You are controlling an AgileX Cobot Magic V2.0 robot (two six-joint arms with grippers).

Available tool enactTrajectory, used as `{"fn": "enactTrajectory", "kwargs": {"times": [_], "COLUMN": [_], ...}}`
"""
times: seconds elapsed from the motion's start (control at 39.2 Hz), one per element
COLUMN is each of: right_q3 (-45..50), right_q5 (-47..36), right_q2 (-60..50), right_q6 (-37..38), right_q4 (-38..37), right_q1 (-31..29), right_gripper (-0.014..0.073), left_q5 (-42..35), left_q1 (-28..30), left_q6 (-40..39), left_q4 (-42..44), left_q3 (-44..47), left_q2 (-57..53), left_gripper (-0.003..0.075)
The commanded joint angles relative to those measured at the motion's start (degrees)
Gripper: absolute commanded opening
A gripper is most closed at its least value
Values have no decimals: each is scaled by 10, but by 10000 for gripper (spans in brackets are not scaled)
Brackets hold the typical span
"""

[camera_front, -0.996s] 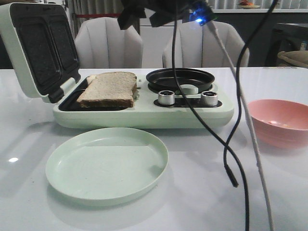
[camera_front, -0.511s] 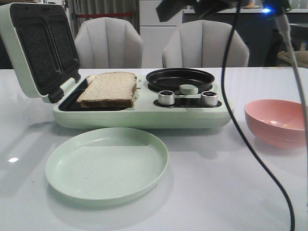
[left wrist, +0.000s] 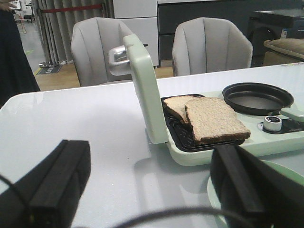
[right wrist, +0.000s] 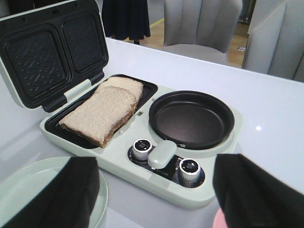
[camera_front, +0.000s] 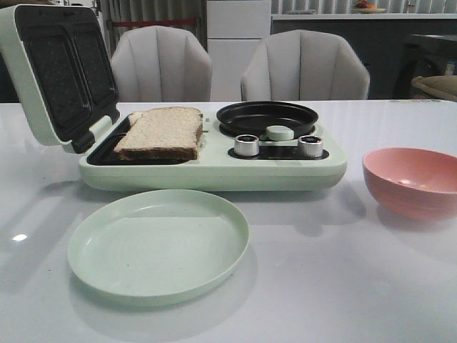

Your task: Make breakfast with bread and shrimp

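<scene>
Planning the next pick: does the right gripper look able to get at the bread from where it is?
Probably yes. The lid stands open, the bread lies uncovered on the lower plate, and nothing sits between it and the open right gripper.

The arm and its dangling black and grey cables, which hung across the front view 1 second ago and had drifted right half a second later, are gone from that view, leaving the pink bowl [camera_front: 414,181] and the black pan [camera_front: 268,118] unobstructed.
</scene>
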Motion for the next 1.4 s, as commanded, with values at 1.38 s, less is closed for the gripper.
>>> {"fn": "enactTrajectory", "kwargs": {"times": [1.38], "right_q3": [226], "right_q5": [39], "right_q2": [-385], "right_q6": [-3], "right_q4": [9], "right_q1": [0], "right_gripper": [595], "left_q5": [-87], "left_q1": [1], "left_q6": [-2], "left_q4": [-25], "left_q3": [-33], "left_q2": [25], "left_gripper": [564]}}
